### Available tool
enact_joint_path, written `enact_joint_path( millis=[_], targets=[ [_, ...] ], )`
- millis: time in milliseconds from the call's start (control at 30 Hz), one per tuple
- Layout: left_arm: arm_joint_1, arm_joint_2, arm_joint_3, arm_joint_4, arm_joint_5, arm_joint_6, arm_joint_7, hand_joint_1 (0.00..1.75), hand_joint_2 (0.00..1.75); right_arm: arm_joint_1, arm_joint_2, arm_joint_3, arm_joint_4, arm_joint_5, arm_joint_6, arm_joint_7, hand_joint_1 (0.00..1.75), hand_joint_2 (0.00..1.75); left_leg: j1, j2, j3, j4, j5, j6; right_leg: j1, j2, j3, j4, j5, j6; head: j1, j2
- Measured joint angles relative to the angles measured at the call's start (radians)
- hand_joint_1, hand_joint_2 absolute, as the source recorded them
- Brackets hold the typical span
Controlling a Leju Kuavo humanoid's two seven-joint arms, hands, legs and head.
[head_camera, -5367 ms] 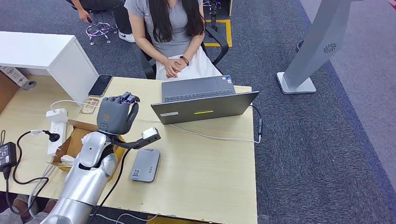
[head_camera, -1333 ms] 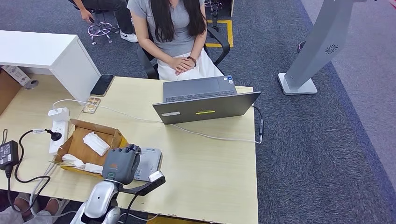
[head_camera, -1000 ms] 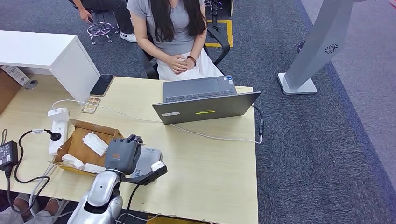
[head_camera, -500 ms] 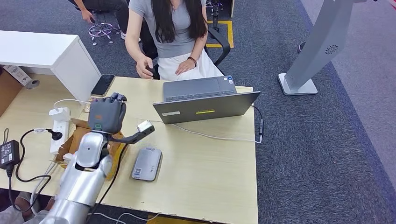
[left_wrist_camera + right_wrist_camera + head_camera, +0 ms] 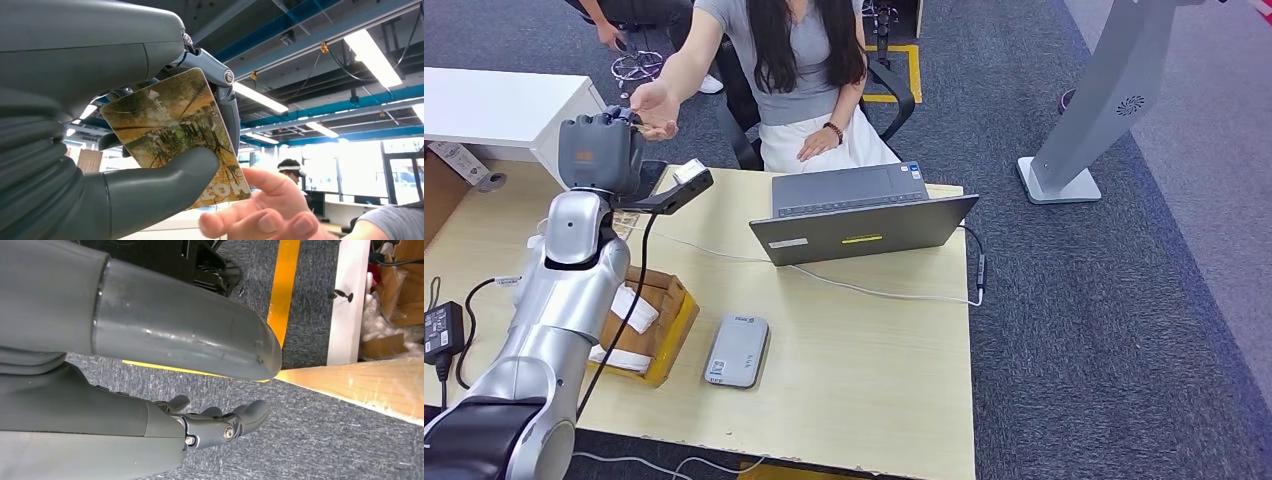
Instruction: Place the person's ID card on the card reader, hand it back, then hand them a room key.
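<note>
Card [image 5: 177,132]: glossy printed plastic. Left hand [image 5: 75,125]: matt grey plastic. Desk [image 5: 864,340]: smooth pale wood. Box [image 5: 664,315]: brown cardboard.

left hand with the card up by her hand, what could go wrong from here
1. The left hand pinches the card between thumb and fingers, while the person's hand sits just at its lower corner. Releasing before she grips it would likely drop the card.
2. Her fingers are very close to the robot's thumb, so any further closing or push forward might pinch or bump them.
</note>
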Motion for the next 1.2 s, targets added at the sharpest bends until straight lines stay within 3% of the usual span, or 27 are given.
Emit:
enact_joint_path(
  millis=[400, 533, 967, 1200],
  targets=[
    [-0.007, 0.001, 0.011, 0.041, 0.0, 0.015, 0.003, 1.75, 1.75, -0.001, 0.0, 0.0, 0.0, 0.002, 0.0, 0.001, 0.0, 0.0, 0.0, 0.0, 0.0, 0.0, 0.0, 0.0, 0.0, 0.0, 0.0, 0.0, 0.0, 0.0, 0.0, 0.0],
    [-0.006, 0.003, 0.012, 0.058, 0.002, 0.035, -0.004, 0.0, 1.75, -0.001, 0.0, 0.0, 0.0, 0.003, 0.0, 0.001, 0.0, 0.0, 0.0, 0.0, 0.0, 0.0, 0.0, 0.0, 0.0, 0.0, 0.0, 0.0, 0.0, 0.0, 0.0, 0.0],
    [0.042, -0.007, 0.014, 0.061, 0.014, 0.088, -0.044, 0.0, 1.75, -0.001, 0.0, -0.001, 0.001, 0.006, -0.004, 0.0, 0.0, 0.0, 0.0, 0.0, 0.0, 0.0, 0.0, 0.0, 0.0, 0.0, 0.0, 0.0, 0.0, 0.0, 0.0, 0.0],
    [0.126, -0.058, 0.006, -0.024, 0.024, 0.061, -0.077, 0.0, 1.75, -0.001, 0.0, -0.003, 0.002, 0.005, -0.013, -0.003, 0.0, 0.0, 0.0, 0.0, 0.0, 0.0, 0.0, 0.0, 0.0, 0.0, 0.0, 0.0, 0.0, 0.0, 0.0, 0.0]
  ],
)
